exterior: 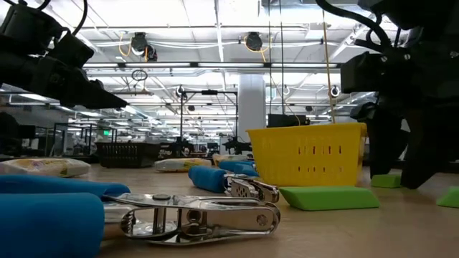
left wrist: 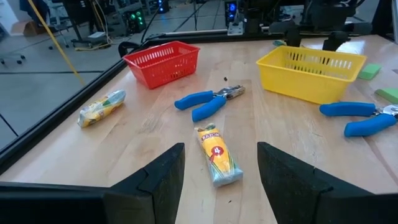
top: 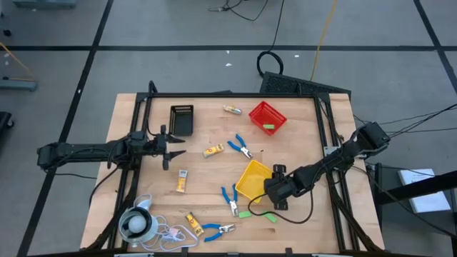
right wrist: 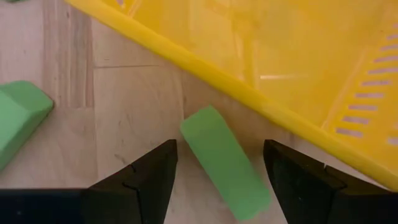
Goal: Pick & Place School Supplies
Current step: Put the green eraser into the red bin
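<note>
Bright even overhead light, ceiling lamp glare, soft shadows, blurred blue foreground handles.

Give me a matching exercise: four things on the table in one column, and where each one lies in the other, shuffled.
Things
1. red mesh basket
2. black slotted tray
3. white round object with a cord
4. green block under the right gripper

Places
A. table's near left corner
B. beside the yellow basket
C. far side, right of centre
D. far side, near the left gripper

Pairs: 1-C, 2-D, 3-A, 4-B

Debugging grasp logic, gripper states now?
Left gripper: open, empty, facing a yellow packet.
Right gripper: open, straddling a green block, not holding.
</note>
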{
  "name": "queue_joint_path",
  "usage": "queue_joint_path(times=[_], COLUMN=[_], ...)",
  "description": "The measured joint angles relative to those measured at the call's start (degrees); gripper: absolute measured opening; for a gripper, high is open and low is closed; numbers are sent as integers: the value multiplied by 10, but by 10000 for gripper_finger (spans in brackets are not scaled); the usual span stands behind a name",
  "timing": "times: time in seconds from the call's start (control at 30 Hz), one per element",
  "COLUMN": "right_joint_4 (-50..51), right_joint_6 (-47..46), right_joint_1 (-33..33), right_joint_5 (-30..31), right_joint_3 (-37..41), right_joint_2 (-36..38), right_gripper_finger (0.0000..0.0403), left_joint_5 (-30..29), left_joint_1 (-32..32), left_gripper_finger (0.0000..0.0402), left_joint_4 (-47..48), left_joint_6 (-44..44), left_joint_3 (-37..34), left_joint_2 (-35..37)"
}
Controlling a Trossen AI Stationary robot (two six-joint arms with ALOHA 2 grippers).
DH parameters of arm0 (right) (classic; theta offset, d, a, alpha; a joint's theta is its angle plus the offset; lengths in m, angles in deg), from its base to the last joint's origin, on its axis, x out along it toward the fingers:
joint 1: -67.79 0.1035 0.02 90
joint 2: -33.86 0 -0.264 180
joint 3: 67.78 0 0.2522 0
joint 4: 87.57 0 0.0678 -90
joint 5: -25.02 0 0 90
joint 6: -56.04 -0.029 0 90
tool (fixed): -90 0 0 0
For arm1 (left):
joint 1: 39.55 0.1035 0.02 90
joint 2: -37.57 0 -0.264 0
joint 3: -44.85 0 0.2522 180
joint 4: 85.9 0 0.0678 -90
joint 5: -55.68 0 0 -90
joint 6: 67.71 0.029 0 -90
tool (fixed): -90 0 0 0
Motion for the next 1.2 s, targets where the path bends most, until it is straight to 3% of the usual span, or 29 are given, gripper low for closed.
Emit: queue_joint_path(times=[0.17, 0.37, 0.93, 1.2], right_joint_4=[2, 7, 159, 265], right_joint_6=[4, 6, -99, -95], right_joint_1=[0, 0, -4, -35], right_joint_5=[-7, -24, 0, 62], right_joint_3=[1, 2, 3, 3], right_joint_2=[-5, -6, 30, 37], right_gripper_finger=[201, 54, 51, 51], left_joint_5=[-2, -2, -2, -1], left_joint_1=[0, 0, 0, 0], left_gripper_finger=[205, 205, 205, 204], left_joint_4=[2, 3, 3, 4], left_joint_6=[-2, -2, -1, -1], left_joint_3=[0, 0, 0, 0], left_joint_2=[0, 0, 0, 0])
